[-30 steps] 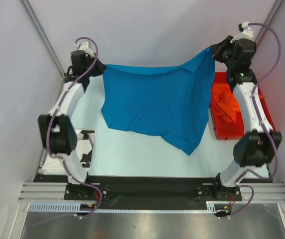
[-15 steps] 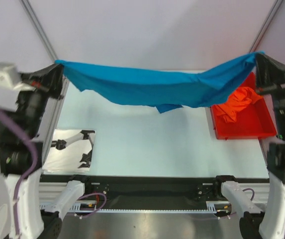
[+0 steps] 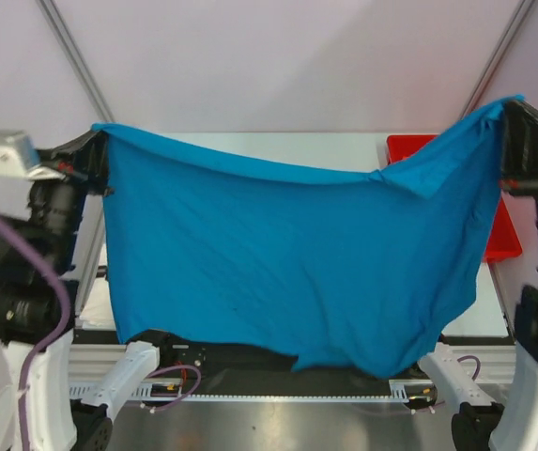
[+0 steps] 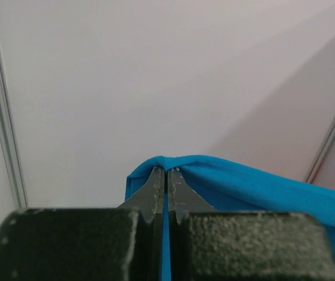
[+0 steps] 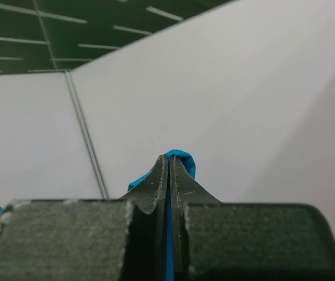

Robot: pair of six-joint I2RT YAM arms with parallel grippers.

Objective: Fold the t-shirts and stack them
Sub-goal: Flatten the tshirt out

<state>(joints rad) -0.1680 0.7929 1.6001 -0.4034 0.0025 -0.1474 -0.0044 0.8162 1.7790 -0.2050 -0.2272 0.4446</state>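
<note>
Top view: the blue t-shirt (image 3: 287,254) hangs in the air as one wide sheet, spread between the two arms and held up by its top corners. The left gripper (image 3: 98,141) pinches the top-left corner and the right gripper (image 3: 515,106) the top-right one, which sits a bit higher in the pic. The top edge sags in the middle. The bottom hem is uneven, lowest toward the right, and drops in front of the arm bases at the near table edge. The cloth covers most of the table (image 3: 278,148) (only a pale strip at the far side shows above the sag). The red bin (image 3: 407,147) peeks out behind the shirt's upper right, w/ another bit showing just right of the cloth. What lies inside it is hidden.

Left wrist view: the left gripper (image 4: 166,171) is clenched. Its fingers are pressed together w/ the blue t-shirt (image 4: 255,186) caught between the tips, wrapping over them and running off to the right edge. Behind is a plain pale wall (image 4: 155,70) and a metal frame post (image 4: 0,105) at left.

Right wrist view: the right gripper (image 5: 168,161) is likewise clamped tight on the blue t-shirt (image 5: 183,158), a small fold of which bulges over the fingertips. A scrap of blue shows at the far left edge. Background: pale wall panels and, at top, a dark ceiling (image 5: 97,23) w/ light strips.
</note>
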